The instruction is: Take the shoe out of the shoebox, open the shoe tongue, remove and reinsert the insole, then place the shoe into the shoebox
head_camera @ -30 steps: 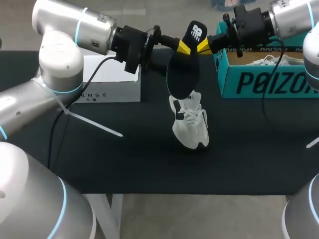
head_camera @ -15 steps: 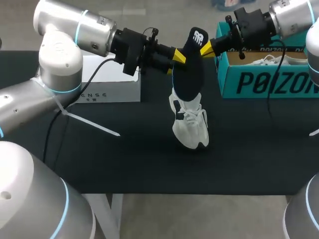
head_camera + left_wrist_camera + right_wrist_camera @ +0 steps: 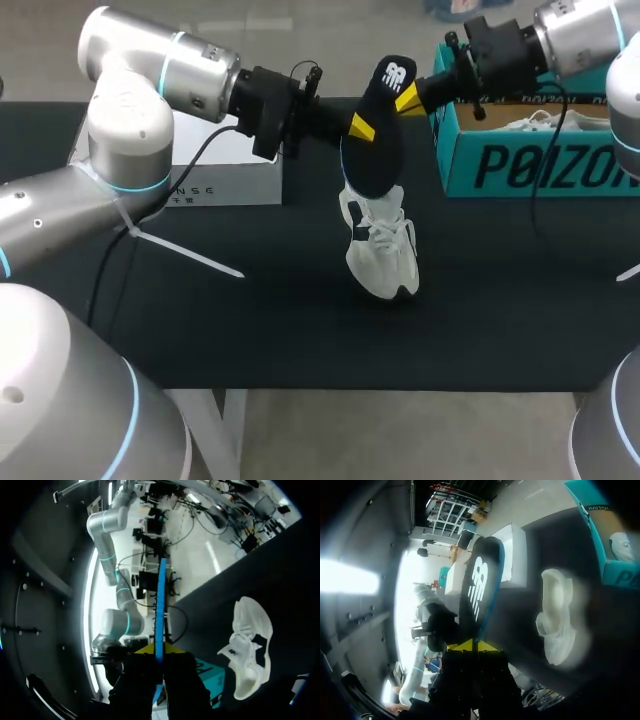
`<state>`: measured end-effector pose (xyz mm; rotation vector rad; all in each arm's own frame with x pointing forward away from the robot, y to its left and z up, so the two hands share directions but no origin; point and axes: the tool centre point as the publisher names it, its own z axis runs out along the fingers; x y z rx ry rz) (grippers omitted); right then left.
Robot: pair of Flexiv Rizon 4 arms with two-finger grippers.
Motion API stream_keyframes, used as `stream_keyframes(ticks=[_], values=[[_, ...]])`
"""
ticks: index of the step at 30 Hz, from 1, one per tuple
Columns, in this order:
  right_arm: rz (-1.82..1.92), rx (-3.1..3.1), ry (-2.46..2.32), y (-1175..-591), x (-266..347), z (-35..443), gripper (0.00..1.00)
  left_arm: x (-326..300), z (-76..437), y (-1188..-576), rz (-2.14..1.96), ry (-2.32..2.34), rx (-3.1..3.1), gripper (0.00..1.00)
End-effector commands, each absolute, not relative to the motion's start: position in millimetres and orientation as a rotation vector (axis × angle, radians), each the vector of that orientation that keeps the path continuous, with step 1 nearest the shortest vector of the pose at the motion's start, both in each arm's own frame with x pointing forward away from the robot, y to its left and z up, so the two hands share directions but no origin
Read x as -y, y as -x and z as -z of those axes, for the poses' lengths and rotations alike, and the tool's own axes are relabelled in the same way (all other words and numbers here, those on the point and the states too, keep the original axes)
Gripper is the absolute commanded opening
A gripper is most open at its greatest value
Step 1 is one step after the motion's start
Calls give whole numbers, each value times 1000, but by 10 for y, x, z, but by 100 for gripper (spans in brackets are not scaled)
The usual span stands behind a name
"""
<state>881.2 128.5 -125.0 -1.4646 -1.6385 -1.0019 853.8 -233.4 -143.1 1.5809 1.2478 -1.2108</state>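
The black insole [image 3: 375,135] with a white logo hangs in the air above the white shoe [image 3: 381,245], which stands on the black table. My left gripper [image 3: 357,126] is shut on the insole's side edge. My right gripper [image 3: 410,98] is shut on its upper, logo end. In the left wrist view the insole [image 3: 160,605] shows edge-on as a thin blue line pinched between the yellow tips of the left gripper [image 3: 158,651], with the shoe [image 3: 250,655] lying off to one side. In the right wrist view the insole [image 3: 481,587] rises from the right gripper [image 3: 470,645], beside the shoe [image 3: 555,617].
The teal shoebox [image 3: 520,160] stands at the back right with a second white shoe [image 3: 548,120] inside. A white box [image 3: 215,165] lies at the back left under my left arm. The table's front half holds only the shoe.
My left gripper has moved right and closed on the insole's edge. The right gripper has kept its hold, and the insole has shifted slightly.
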Motion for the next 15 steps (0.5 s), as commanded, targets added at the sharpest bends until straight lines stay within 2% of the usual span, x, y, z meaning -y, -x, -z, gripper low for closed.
stream_keyframes(ticks=[1,6,15], values=[[1018,1626,1525,-8792,-1285,1268,100,2335,1424,-8526,1207,-1578,-1244,0],[903,1862,1764,-8805,-1080,1279,100,2324,1449,-8506,1190,-1580,-1258,0],[712,2171,1914,-8768,-989,1136,100,2280,1516,-8540,1197,-1539,-1238,0]])
